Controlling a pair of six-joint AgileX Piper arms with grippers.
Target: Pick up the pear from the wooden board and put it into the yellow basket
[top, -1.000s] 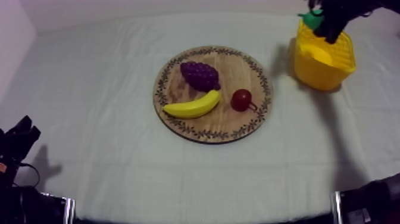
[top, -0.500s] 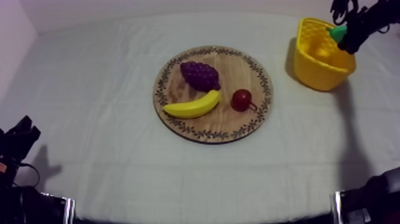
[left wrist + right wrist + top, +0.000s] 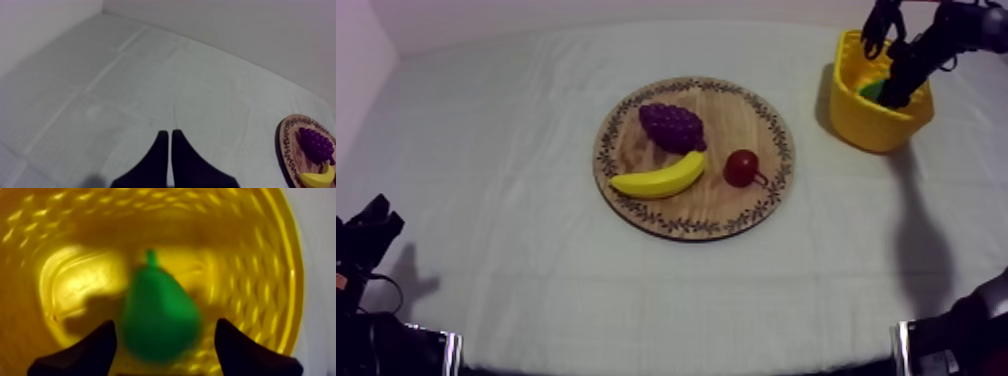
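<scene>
The green pear (image 3: 160,315) lies inside the yellow basket (image 3: 260,263), free of the fingers. My right gripper (image 3: 165,330) hangs over it, open, with one black finger on each side and a gap to the fruit. From above, the basket (image 3: 881,125) stands at the far right of the table, the pear (image 3: 873,88) shows as a green patch inside it, and my right gripper (image 3: 892,92) reaches down into it. My left gripper (image 3: 167,137) is shut on nothing, its fingers forming a narrow wedge over bare cloth, low at the table's left (image 3: 371,225).
The round wooden board (image 3: 736,215) sits mid-table with the grapes (image 3: 672,126), a banana (image 3: 658,177) and a small red fruit (image 3: 741,167). In the left wrist view, the board (image 3: 287,145) with grapes (image 3: 315,145) and banana (image 3: 320,178) lies past the gripper.
My right gripper has dropped from above the basket's rim down into it and opened; the pear has left the fingers and now rests in the basket. The left arm has not moved.
</scene>
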